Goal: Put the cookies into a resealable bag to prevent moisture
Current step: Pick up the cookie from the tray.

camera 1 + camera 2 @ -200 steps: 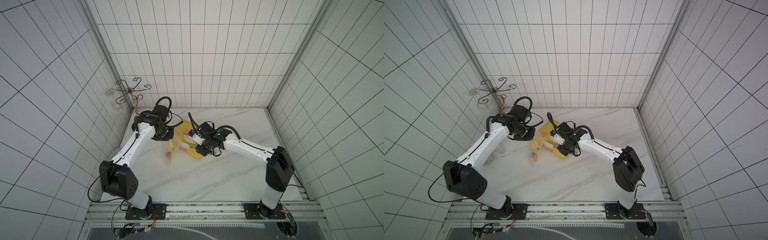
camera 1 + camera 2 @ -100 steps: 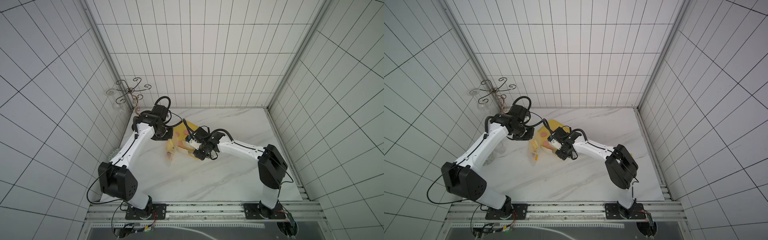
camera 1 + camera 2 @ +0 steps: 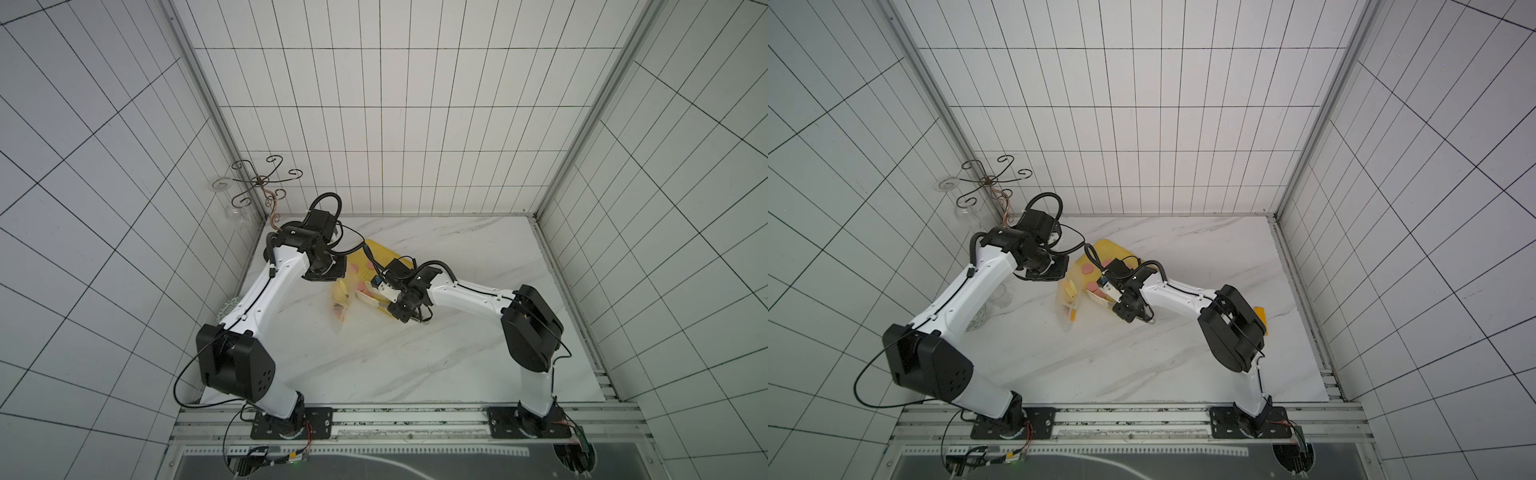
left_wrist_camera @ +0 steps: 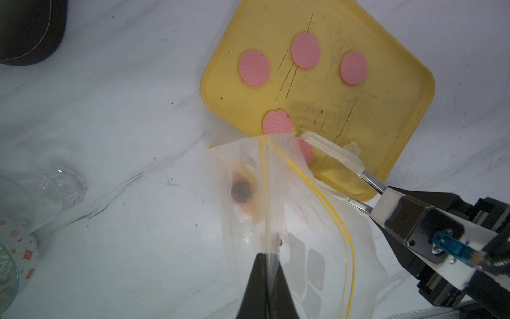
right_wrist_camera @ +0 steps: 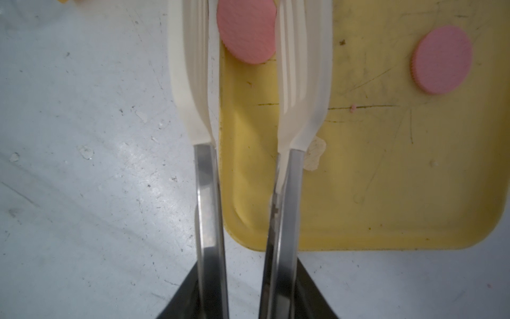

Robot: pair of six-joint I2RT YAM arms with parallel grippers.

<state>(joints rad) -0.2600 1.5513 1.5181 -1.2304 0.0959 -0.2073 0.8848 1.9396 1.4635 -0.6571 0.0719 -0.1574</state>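
Observation:
My left gripper (image 4: 266,255) is shut on the rim of the resealable bag (image 4: 303,221), a clear floppy bag with a yellow zip line, and holds its mouth up. A dark brown cookie (image 4: 242,191) lies inside it. My right gripper (image 5: 247,265) is shut on metal tongs (image 5: 193,82) with white tips. The tips straddle a pink cookie (image 5: 247,30) on the yellow tray (image 5: 386,193), close to the bag's mouth. More pink cookies (image 4: 306,50) lie on the tray. A pale flower-shaped cookie (image 5: 313,154) sits beside one tong arm. In both top views the grippers are apart, the right one over the tray (image 3: 382,253) and the left one beside it.
A clear glass (image 4: 41,193) and a patterned cup (image 4: 16,256) stand by the left wall, near the left arm. A curled wire stand (image 3: 259,183) fills the back left corner. A small orange thing (image 3: 1260,316) shows behind the right arm's elbow.
The right arm has lowered the tongs toward the tray, and the tong arms have drawn closer together. The left gripper has kept its hold on the bag.

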